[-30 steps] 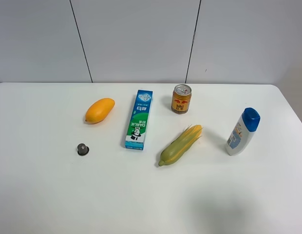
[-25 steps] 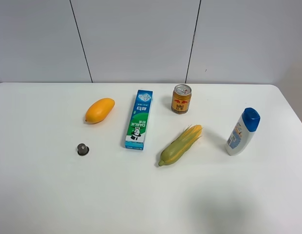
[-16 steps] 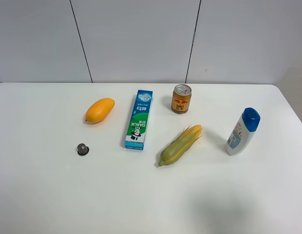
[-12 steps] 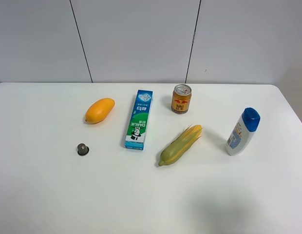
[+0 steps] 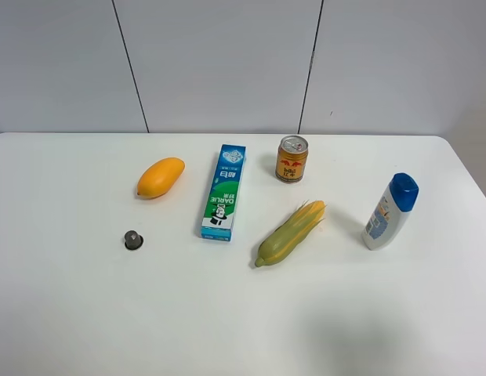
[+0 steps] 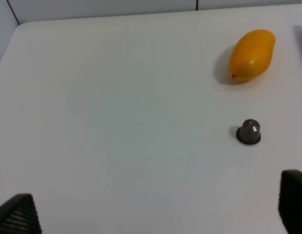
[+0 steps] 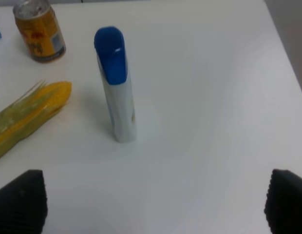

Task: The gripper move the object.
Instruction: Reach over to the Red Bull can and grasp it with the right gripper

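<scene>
The can (image 5: pixel 291 159): upright on the tabletop (image 5: pixel 86 313), long axis vertical, tab up, beyond the bottle (image 5: pixel 389 211) and to its left. My right claw (image 7: pixel 153 204) hangs spread wide, empty, on the bottle's near side, so the can lies ahead past the bottle, corn (image 5: pixel 290 233) flanking that line. My left claw (image 6: pixel 155 209), spread too, sees only mango (image 6: pixel 251 55) and cap (image 6: pixel 249 132). Right arm is nearer, I judge.
</scene>
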